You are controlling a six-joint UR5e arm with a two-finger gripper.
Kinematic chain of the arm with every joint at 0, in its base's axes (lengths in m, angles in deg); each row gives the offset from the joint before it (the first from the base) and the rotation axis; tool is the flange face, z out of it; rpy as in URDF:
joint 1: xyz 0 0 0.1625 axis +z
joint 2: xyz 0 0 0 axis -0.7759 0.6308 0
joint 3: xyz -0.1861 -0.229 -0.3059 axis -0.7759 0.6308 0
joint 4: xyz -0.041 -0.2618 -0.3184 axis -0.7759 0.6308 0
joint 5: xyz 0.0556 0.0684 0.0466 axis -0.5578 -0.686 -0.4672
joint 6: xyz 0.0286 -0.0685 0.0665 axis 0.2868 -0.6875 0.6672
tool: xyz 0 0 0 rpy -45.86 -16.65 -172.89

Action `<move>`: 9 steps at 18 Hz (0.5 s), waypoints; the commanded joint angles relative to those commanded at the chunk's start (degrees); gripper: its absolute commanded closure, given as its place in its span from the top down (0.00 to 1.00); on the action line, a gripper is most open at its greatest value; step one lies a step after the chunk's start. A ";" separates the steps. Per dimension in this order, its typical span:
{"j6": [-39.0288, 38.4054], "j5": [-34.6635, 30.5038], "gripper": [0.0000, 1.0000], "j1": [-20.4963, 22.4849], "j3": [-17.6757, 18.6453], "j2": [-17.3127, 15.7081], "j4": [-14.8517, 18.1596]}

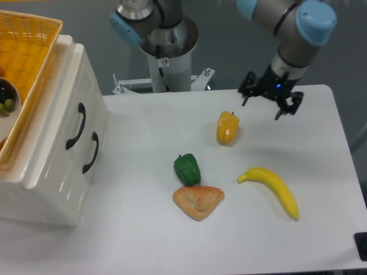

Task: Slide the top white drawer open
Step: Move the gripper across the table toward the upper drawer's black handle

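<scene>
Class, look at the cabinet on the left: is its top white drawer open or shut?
Shut. The top white drawer sits flush with the lower drawer, and the hand hangs far off to the right above the table.

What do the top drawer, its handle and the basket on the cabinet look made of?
The top white drawer: glossy cream plastic, judging by its sheen and moulded panels. Its black handle: smooth, probably plastic. The yellow basket: woven wicker or an imitation, showing an open lattice weave.

The woven yellow wicker basket (pixel 34 54) is cut off by the left and top edges. A white bowl (pixel 7 117) inside it shows only partly, holding small dark and green fruit too small to identify. A black object (pixel 361 245) is clipped at the right edge.
</scene>
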State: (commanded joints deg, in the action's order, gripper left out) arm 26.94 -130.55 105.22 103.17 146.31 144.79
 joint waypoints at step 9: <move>-18.21 2.19 1.00 -7.56 -0.26 0.87 -0.09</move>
State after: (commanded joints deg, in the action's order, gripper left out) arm 8.73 -128.36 97.66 102.90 147.19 144.70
